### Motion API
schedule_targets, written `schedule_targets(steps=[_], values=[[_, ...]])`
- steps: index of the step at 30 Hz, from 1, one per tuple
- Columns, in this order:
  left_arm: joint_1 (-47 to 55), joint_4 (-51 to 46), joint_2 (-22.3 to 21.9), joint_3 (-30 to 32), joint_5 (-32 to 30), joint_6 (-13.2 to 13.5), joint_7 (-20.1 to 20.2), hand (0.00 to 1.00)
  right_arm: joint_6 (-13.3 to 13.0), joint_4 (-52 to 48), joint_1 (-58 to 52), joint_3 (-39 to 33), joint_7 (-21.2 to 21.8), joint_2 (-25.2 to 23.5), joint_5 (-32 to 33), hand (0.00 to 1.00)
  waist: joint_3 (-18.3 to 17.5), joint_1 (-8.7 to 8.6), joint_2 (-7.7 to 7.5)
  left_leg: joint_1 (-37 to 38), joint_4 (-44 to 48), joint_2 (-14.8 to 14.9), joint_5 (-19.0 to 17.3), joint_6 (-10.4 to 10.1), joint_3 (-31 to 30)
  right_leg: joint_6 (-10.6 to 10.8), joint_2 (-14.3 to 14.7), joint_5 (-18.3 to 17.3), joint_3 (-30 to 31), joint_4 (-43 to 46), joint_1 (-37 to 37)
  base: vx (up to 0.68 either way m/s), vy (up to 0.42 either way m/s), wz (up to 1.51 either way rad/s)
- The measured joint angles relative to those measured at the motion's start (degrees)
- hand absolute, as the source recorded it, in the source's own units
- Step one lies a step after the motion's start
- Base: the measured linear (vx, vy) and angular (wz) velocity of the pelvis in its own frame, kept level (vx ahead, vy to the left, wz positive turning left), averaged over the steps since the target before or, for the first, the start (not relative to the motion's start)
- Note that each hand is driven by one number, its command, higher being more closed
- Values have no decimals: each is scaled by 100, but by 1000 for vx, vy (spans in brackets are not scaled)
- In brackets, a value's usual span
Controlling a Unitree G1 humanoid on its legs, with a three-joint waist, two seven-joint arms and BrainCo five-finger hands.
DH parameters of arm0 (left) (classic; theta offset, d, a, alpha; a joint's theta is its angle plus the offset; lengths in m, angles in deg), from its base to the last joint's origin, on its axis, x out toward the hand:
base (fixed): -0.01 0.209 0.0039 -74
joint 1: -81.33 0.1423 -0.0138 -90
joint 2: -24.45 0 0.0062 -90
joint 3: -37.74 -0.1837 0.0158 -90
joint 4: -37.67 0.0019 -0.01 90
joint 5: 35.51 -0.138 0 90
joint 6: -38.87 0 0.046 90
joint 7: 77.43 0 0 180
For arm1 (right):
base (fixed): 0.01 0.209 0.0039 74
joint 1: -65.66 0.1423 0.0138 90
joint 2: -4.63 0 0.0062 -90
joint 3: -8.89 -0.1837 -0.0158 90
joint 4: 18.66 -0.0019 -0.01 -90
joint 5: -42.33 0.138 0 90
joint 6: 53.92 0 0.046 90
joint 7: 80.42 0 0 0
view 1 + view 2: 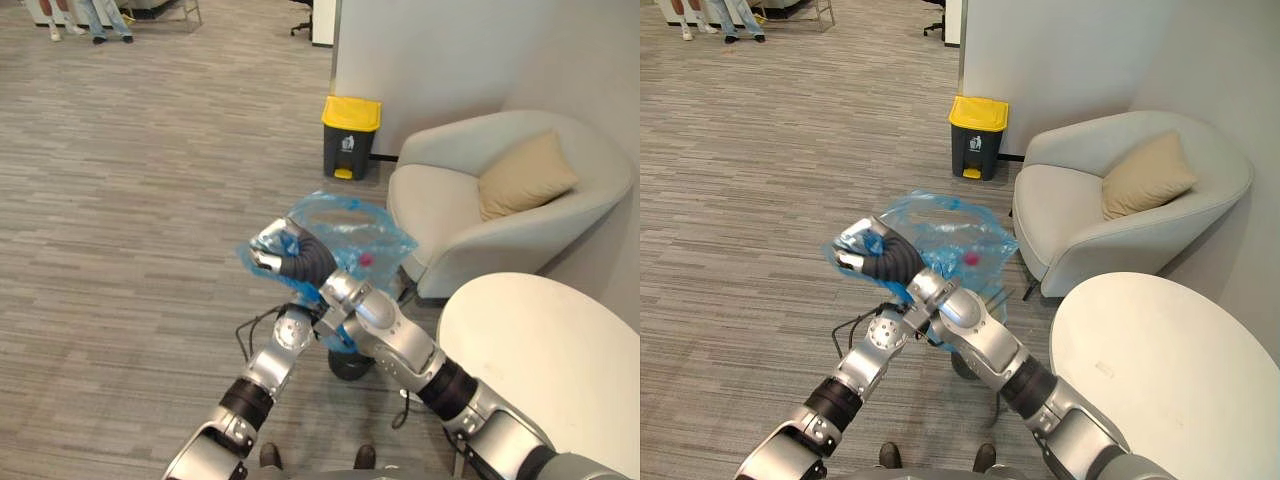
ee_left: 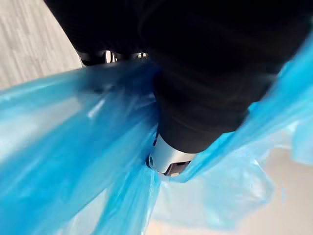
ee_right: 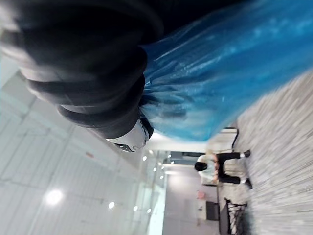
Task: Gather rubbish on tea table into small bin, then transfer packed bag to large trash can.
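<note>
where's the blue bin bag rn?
The translucent blue plastic bag hangs at the left eye view's centre, bunched in the right robot hand, left of the cream armchair, short of the yellow-lidded trash can.

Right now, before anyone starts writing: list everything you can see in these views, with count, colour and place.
blue bag: one, see-through blue, held up above the floor in front of the armchair
pink item: one, pink, inside the bag
trash can: one, dark grey with a yellow lid, on the floor by the wall
armchair: one, off-white, to the right of the trash can
cushion: one, beige, on the armchair
round table: one, white, near right
people: at least two, legs showing, far left
right hand: one, silver with a dark cover, curled on the bag's rim
left hand: one, dark cover, buried in the bag
</note>
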Motion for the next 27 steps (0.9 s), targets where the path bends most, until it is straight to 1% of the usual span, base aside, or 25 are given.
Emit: schedule_targets(steps=[3,4,6,7,8,9,10,11,13,14,17,18,19,20,21,23,24,25,26,27], values=[[533,-114,-1,294,4,1,10,100,-1,-14,-427,-379,50,216,-701,0,-3,-6,-5,4,0,-12,1,1,6,1,6,-1,-3,-1,2,46,-2,-1],[788,-288,-1,504,5,3,14,100,-6,-49,-597,-635,45,302,-1029,0,-3,0,-5,12,0,-18,1,1,20,10,13,-7,5,1,3,0,0,0],[1200,-594,6,946,6,43,8,100,-82,-302,-963,-1161,-52,498,-1790,0,-3,12,-4,18,-1,-18,1,1,24,14,19,-12,8,2,8,0,0,0],[1304,-666,14,1078,6,55,5,100,-129,-391,-1063,-1289,-101,596,-1939,0,-3,17,-4,18,-1,-20,1,1,25,15,21,-14,8,3,8,0,0,0],[1507,-760,48,1331,27,107,-1,100,-251,-599,-1268,-1545,-145,838,-2288,0,-3,23,-4,21,-2,-22,-1,-1,23,17,24,-19,8,6,10,0,0,0],[1662,-821,112,1503,45,123,-1,100,-315,-779,-1402,-1689,-194,1049,-2483,0,-3,22,-3,21,-2,-19,-18,-23,22,10,29,-27,10,6,11,0,0,0],[1738,-848,141,1596,46,129,-1,100,-375,-873,-1487,-1776,-233,1155,-2565,0,-3,22,-3,19,-3,-16,-19,-24,21,-9,32,-41,10,5,10,0,0,0],[1939,-871,220,1861,62,155,1,100,-583,-1117,-1785,-1988,-243,1485,-2711,0,-3,23,-2,13,-3,-11,-23,-27,14,-8,36,-46,11,2,11,0,0,0],[2058,-901,248,2031,95,156,4,100,-710,-1228,-1980,-2083,-241,1713,-2801,0,-4,26,1,-10,-3,-10,-23,-26,-6,7,42,-56,12,-11,11,0,-8,9],[2184,-945,260,2204,101,164,8,100,-809,-1276,-2218,-2107,-222,2014,-2876,0,-4,18,7,-50,-3,-9,-24,-21,-50,59,56,-92,35,-35,10,2,-10,16],[2370,-947,282,2365,116,263,90,100,-897,-1273,-2656,-2103,-76,2410,-2849,0,9,29,30,-192,-3,-6,-36,-3,-134,90,54,-113,33,-67,-9,-16,-5,25],[2466,-943,302,2475,183,273,137,100,-904,-1260,-2934,-2075,99,2596,-2788,0,21,26,62,-289,0,-20,-36,-2,-228,163,53,-163,27,-85,-45,19,6,31],[2511,-937,352,2516,217,282,150,100,-915,-1218,-3093,-2054,194,2659,-2727,0,22,30,82,-379,1,-26,-36,-2,-251,191,53,-182,18,-83,-103,29,12,34],[2524,-913,399,2533,220,285,164,100,-928,-1153,-3187,-2047,256,2664,-2668,0,34,31,92,-435,2,-34,-34,-1,-257,191,50,-182,6,-87,-136,25,23,41],[2522,-759,532,2537,220,295,246,100,-928,-864,-3368,-2022,389,2614,-2609,0,73,32,133,-590,5,-72,-33,0,-370,191,32,-182,-58,-72,-229,36,35,47],[2524,-556,594,2533,225,330,271,100,-919,-336,-3490,-2010,439,2440,-2567,0,115,31,170,-721,9,-99,-33,0,-461,190,-31,-180,-257,-40,-288,38,37,60],[2517,-361,609,2520,226,337,341,100,-875,372,-3562,-2081,452,2090,-2564,0,168,19,227,-848,26,-134,-34,1,-545,190,-85,-180,-530,-36,-291,39,36,76],[2519,-300,609,2514,228,341,385,100,-851,691,-3597,-2158,445,1884,-2568,0,208,16,249,-911,40,-137,-36,5,-529,190,-121,-180,-694,-18,-289,55,53,106],[2516,-194,606,2509,230,380,403,100,-793,1172,-3609,-2363,416,1536,-2569,0,281,-4,289,-997,46,-126,-77,64,-398,190,-182,-180,-965,24,-288,41,48,86],[2512,-142,605,2512,229,388,428,100,-761,1399,-3609,-2499,396,1351,-2572,0,314,-15,301,-1047,59,-123,-101,94,-254,190,-232,-180,-1130,36,-286,73,103,128]])
